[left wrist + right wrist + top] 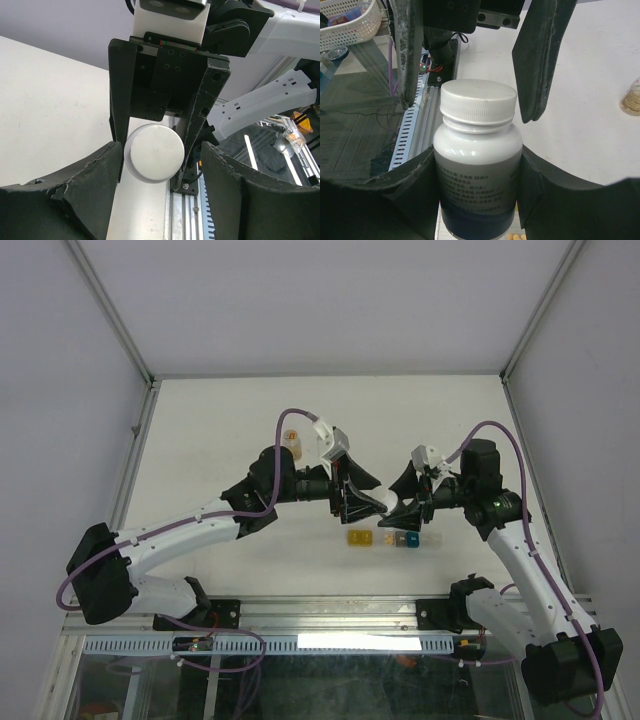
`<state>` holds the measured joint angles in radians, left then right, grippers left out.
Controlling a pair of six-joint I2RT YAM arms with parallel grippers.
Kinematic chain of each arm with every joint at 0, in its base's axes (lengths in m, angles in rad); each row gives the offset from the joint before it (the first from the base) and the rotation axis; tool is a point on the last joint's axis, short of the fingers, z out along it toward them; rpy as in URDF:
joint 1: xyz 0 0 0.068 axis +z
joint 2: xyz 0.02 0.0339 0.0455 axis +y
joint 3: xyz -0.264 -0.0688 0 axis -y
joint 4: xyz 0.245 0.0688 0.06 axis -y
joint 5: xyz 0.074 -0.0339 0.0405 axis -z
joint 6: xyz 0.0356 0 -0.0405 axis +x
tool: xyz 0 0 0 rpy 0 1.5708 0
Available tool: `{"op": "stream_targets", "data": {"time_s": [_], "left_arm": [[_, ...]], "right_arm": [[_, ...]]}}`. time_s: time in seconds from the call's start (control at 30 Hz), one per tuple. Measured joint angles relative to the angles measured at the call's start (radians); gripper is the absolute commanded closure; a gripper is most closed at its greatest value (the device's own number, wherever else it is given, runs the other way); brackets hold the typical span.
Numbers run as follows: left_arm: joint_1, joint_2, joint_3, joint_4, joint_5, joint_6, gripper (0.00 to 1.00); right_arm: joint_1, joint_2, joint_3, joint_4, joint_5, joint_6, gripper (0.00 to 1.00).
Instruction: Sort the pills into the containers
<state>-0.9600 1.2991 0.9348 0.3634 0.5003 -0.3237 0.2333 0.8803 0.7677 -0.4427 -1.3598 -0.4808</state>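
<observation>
Right jaws clamp the smooth white plastic bottle (477,170); left jaws, part-open, flank its ribbed round cap (479,102).

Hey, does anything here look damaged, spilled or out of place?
One foam pad on the left gripper is cracked and ragged along its edge, as the left wrist view shows. Otherwise nothing stands out: the white bottle sits capped in the right gripper, and no spill shows.

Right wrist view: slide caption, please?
Right gripper holds the white pill bottle; left gripper straddles its cap.
</observation>
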Motion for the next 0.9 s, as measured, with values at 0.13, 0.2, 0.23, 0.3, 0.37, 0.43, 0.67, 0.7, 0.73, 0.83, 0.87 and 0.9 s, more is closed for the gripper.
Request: {"op": "stream_targets", "data": {"time_s": [0.13, 0.2, 0.23, 0.3, 0.37, 0.43, 0.67, 0.7, 0.73, 0.83, 0.87, 0.9], "left_arm": [[0.000, 0.018, 0.000, 0.020, 0.011, -0.015, 0.45], [0.000, 0.025, 0.000, 0.026, 0.017, -0.021, 0.51], [0.000, 0.025, 0.000, 0.027, 0.018, -0.024, 0.55], [0.004, 0.025, 0.000, 0.030, 0.023, -0.028, 0.56], [0.006, 0.025, 0.000, 0.035, 0.025, -0.029, 0.58], [0.006, 0.025, 0.000, 0.036, 0.026, -0.030, 0.64], [0.006, 0.025, -0.011, 0.057, 0.025, -0.050, 0.75], [0.006, 0.024, -0.018, 0.066, 0.023, -0.056, 0.76], [0.006, 0.023, -0.023, 0.074, 0.016, -0.062, 0.76], [-0.005, 0.009, -0.050, 0.093, -0.034, -0.077, 0.75], [-0.012, 0.002, -0.061, 0.097, -0.058, -0.079, 0.75], [-0.018, -0.006, -0.071, 0.100, -0.084, -0.080, 0.75]], "right_arm": [[0.000, 0.000, 0.000, 0.000, 0.000, 0.000, 1.00], [0.000, 0.000, 0.000, -0.001, -0.001, 0.000, 1.00], [0.000, 0.000, 0.000, -0.003, -0.003, 0.000, 1.00], [0.001, 0.000, 0.000, -0.003, -0.006, 0.001, 1.00], [0.001, 0.001, 0.000, -0.003, -0.006, 0.001, 1.00], [0.001, 0.001, 0.000, -0.004, -0.006, 0.001, 1.00], [0.001, 0.001, 0.000, -0.004, -0.003, 0.002, 1.00], [0.001, 0.001, 0.000, -0.005, 0.002, 0.004, 1.00], [0.001, 0.001, 0.000, -0.004, 0.010, 0.006, 1.00], [0.006, 0.001, 0.000, -0.002, 0.029, 0.015, 1.00], [0.008, 0.001, 0.000, -0.002, 0.036, 0.018, 1.00], [0.010, 0.002, 0.000, -0.001, 0.042, 0.021, 1.00]]}}
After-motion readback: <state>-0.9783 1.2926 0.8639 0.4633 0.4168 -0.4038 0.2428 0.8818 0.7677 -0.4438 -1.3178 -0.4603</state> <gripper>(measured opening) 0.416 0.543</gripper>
